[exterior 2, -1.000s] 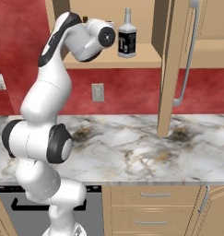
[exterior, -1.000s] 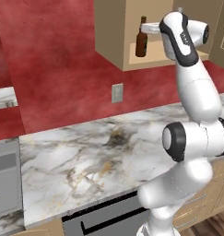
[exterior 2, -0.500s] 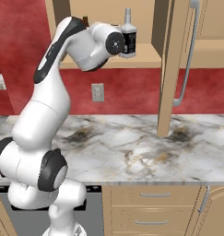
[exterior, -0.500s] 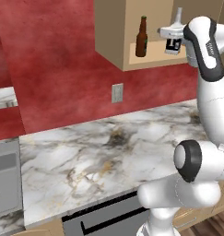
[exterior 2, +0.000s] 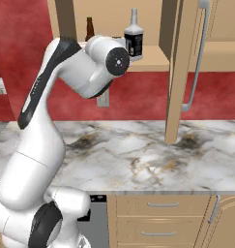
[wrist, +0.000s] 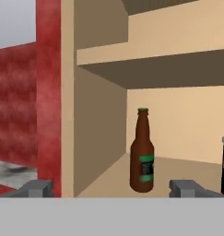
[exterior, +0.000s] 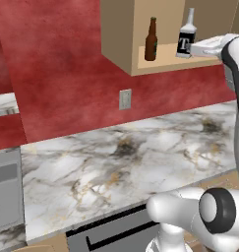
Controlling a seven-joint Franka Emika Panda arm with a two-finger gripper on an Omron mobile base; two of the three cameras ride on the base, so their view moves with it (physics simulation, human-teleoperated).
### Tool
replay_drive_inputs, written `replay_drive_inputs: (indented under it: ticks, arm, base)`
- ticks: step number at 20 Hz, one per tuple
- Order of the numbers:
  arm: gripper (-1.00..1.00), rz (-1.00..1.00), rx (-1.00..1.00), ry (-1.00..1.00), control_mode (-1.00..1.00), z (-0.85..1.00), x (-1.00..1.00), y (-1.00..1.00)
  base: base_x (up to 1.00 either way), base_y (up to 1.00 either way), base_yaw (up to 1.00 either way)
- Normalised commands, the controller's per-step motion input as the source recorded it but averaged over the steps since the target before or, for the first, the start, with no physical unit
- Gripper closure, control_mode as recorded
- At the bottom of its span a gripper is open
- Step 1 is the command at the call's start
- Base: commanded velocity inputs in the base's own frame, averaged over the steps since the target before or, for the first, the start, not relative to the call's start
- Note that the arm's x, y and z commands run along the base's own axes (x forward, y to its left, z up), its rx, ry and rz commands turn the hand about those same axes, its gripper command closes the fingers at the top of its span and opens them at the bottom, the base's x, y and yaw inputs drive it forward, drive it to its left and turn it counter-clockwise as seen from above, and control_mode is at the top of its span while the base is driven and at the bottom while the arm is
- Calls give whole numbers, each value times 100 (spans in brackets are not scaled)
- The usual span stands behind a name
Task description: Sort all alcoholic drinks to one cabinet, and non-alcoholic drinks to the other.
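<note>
Now our tool [wrist: 112, 188] has drawn back from the narrow cabinet [exterior: 122, 39], jaws wide and empty. We see the squarish bottle [exterior: 186, 37] standing released on its shelf beside the beer bottle [exterior: 151, 40]; alcoholic drinks look sorted.

We see the squarish clear bottle [exterior 2: 134, 40] standing upright on the narrow cabinet's [exterior 2: 157, 59] tan shelf, with the brown beer bottle [exterior 2: 89, 30] behind and to its left. Our arm's white wrist [exterior 2: 108, 60] sits just in front of both, above the marble counter [exterior 2: 153, 160].
</note>
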Motion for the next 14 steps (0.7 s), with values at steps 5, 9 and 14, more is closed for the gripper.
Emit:
replay_drive_inputs:
  ticks: [5,9,14]
  arm:
    - [-100,0,-9,6,-100,-56,-99,-7]
    - [-100,0,-11,13,-100,-74,-83,0]
    - [-100,0,-13,21,-100,-94,-59,0]
  base:
    - [0,0,0]
    - [0,0,0]
    - [0,0,0]
